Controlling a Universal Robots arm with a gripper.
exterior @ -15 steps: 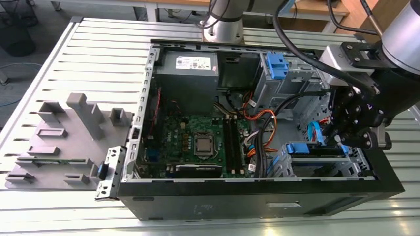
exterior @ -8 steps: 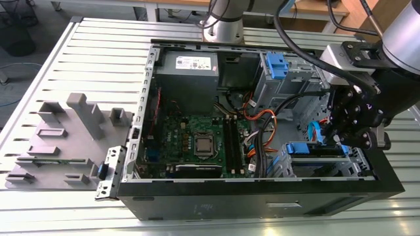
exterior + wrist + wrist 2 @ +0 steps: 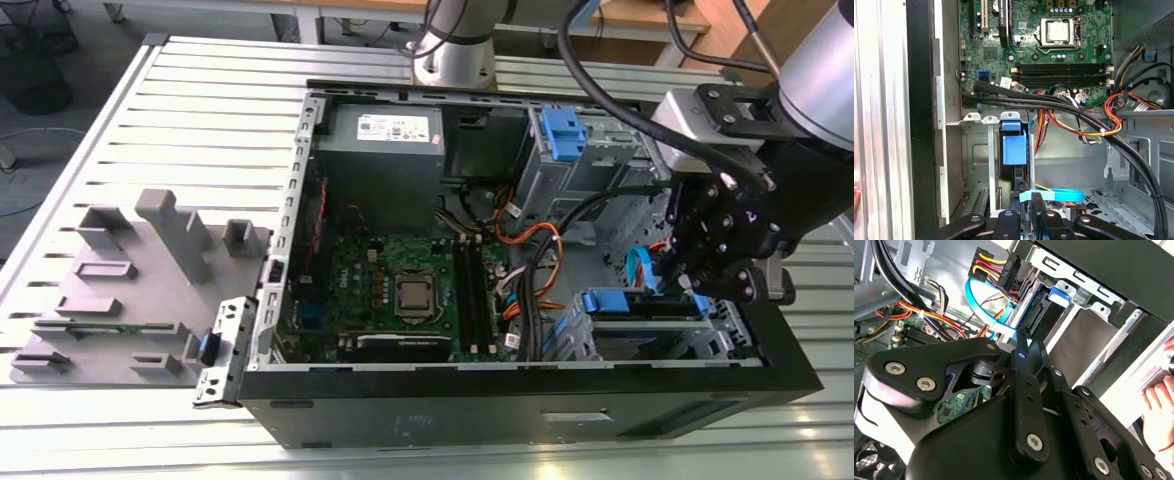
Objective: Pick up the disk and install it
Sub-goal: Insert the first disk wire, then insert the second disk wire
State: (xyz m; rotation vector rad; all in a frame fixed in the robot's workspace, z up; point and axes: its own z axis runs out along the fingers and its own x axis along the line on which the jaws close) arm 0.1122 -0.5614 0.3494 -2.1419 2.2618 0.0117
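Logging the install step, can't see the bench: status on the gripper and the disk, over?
Gripper low over the drive cage, fingers slightly open. Disk with its blue bracket seated upright in the cage slot. Blue cable beside the gripper tip.

Open computer case [image 3: 400, 420] lies on slatted bench [image 3: 200, 120]. Green motherboard [image 3: 400, 290] inside, grey power supply [image 3: 384, 140] beside it. Grey fixture block [image 3: 134, 270] at exterior view's left.

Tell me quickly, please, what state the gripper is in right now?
Gripper: at the drive cage in the computer case, beside the disk seated there; it is slightly open.
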